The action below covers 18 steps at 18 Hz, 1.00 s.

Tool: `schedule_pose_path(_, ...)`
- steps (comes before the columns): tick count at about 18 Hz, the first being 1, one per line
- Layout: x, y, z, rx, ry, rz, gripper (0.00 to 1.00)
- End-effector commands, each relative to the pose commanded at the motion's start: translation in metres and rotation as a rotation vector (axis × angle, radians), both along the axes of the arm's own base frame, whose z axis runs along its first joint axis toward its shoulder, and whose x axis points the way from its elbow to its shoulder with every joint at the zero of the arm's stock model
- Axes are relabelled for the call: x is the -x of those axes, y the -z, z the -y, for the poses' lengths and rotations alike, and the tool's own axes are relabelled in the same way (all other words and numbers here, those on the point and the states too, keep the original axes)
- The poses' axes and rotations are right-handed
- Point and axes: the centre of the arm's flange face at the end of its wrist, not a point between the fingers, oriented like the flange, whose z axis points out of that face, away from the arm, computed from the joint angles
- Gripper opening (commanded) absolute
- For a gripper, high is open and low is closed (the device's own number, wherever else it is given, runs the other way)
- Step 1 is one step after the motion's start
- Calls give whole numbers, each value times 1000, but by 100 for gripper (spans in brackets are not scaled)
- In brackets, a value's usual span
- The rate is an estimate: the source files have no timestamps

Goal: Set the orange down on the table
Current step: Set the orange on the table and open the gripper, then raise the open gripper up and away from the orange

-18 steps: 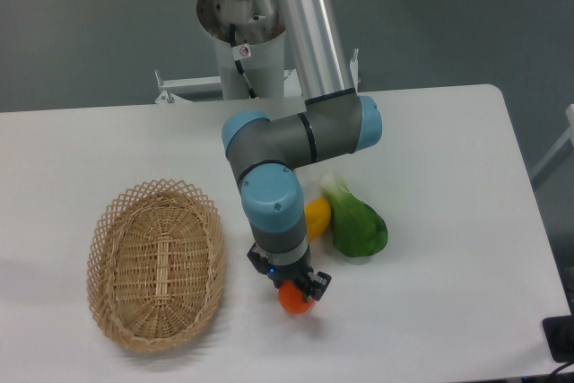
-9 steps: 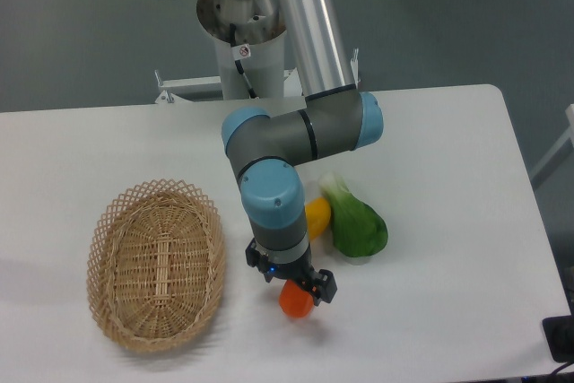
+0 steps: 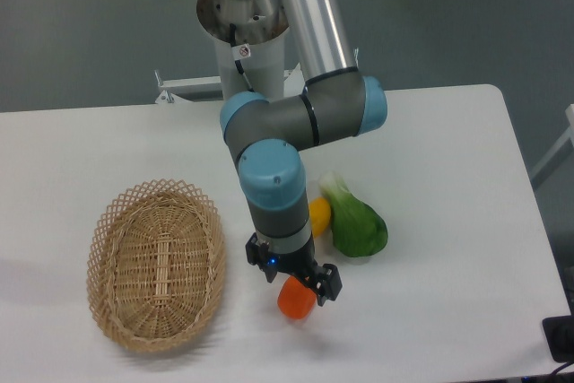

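Observation:
The orange point(image 3: 295, 300), small, glossy and orange-red, rests on the white table point(image 3: 448, 159) near its front edge, right of the basket. My gripper point(image 3: 292, 275) points straight down just above it. Its dark fingers point(image 3: 328, 282) stand spread to either side of the fruit's top, and the jaws look open and off the orange. The wrist hides the upper part of the orange.
An oval woven wicker basket point(image 3: 157, 262) lies at the left front. A yellow-orange fruit point(image 3: 319, 215) and a green vegetable point(image 3: 360, 227) lie just behind and right of the gripper. The robot's base point(image 3: 242, 51) stands at the table's far edge.
The jaws have spread off the orange and the wrist has risen slightly. The orange stays in place on the table and shows more.

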Motion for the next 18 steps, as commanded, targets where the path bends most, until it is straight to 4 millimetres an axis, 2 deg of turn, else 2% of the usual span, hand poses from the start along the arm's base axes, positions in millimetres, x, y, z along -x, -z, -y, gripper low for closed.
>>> schedule_pose_path(3,4,-41,3,-25,48,4,100)
schedule_pose_path(5,19,-75,27,-43,36,65,100)
schedule_pose_path(7,29,-112,48,-47,106,76,100)
schedule_pose_path(9,42,-144,80,-29,147,61,100)
schedule_pose_path(13,67,-157,107,-21,152,49,100)
schedule_pose_path(18,71,-170,125,-31,127,36,100)
